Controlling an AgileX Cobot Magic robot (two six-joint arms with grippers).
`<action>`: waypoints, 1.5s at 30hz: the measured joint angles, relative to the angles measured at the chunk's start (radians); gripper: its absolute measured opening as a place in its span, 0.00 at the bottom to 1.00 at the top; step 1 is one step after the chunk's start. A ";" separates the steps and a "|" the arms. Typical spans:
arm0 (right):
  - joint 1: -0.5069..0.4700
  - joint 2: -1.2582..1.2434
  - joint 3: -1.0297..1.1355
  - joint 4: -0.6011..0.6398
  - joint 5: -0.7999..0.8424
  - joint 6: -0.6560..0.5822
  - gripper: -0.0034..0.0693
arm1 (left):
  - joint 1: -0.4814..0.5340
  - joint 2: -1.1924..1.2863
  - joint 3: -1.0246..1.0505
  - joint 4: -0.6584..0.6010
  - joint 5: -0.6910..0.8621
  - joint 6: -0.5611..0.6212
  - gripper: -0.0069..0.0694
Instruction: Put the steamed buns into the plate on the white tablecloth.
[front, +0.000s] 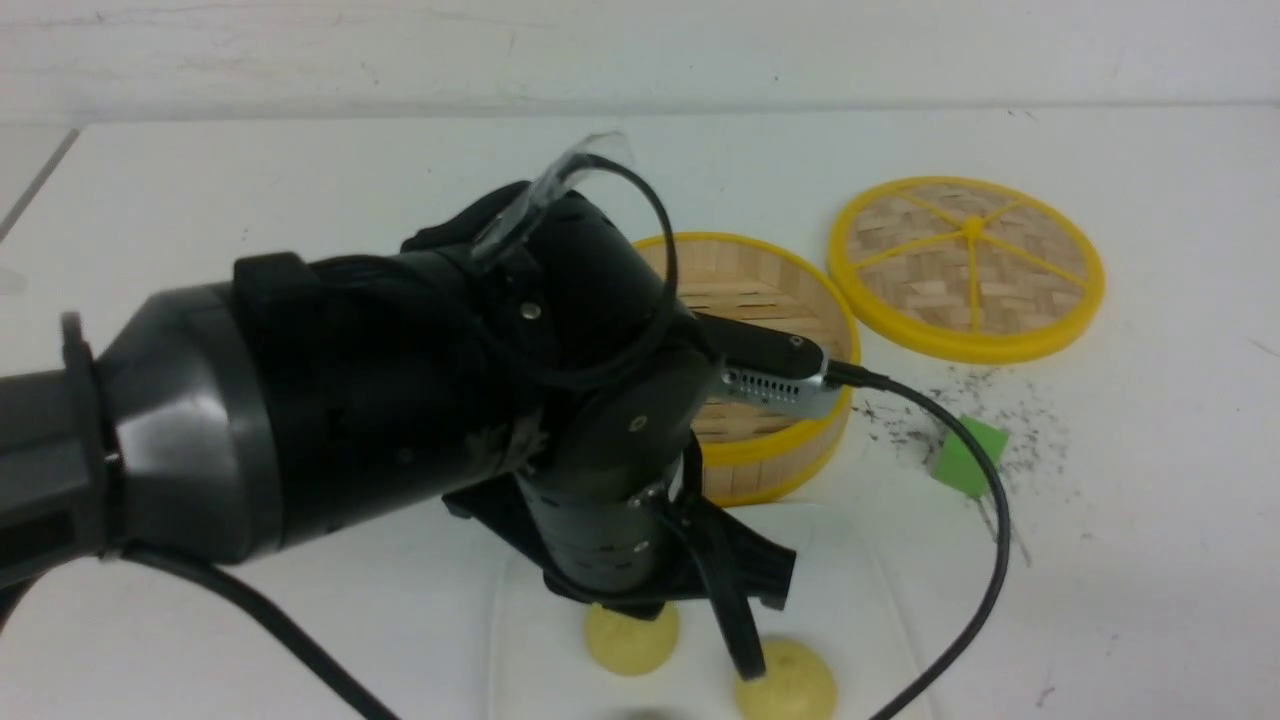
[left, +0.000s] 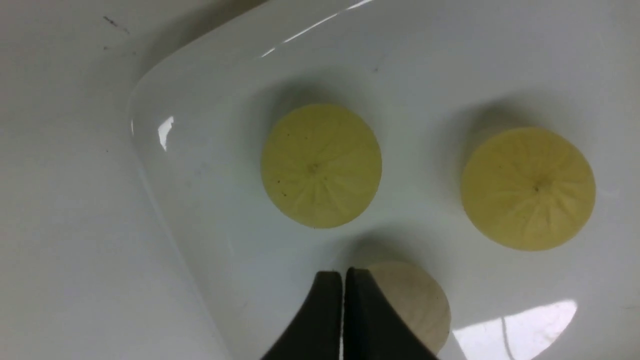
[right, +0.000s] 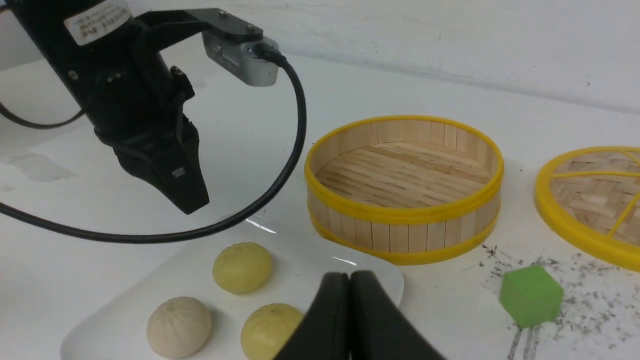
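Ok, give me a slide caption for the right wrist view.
Three steamed buns in the white plate beside the empty bamboo steamer, left gripper above with jaws shut.

My left end effector (left: 343, 274) is matt black plastic. The plate (left: 210, 100) is glossy white, smooth, catching highlights. The steamed buns (left: 321, 166) look matt, finely pleated. The steamer (right: 400, 235) is pale slatted wood with smooth yellow rims; the white tablecloth (left: 60, 200) looks matt, scuffed.

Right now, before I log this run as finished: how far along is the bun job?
Done: all three steamed buns lie on the plate; the steamer is empty. In hand: nothing; both arms' jaws are shut and empty. Left: apparently nothing.
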 joint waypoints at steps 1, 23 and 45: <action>0.000 0.000 0.000 0.000 0.000 0.000 0.07 | 0.000 0.000 0.000 0.001 0.000 0.000 0.13; -0.460 -0.067 0.296 0.000 -0.015 0.000 0.11 | 0.000 0.000 0.000 0.047 -0.003 0.000 0.14; -0.666 -0.073 0.312 -0.003 -0.039 0.000 0.15 | 0.000 -0.416 0.000 0.136 0.202 0.128 0.11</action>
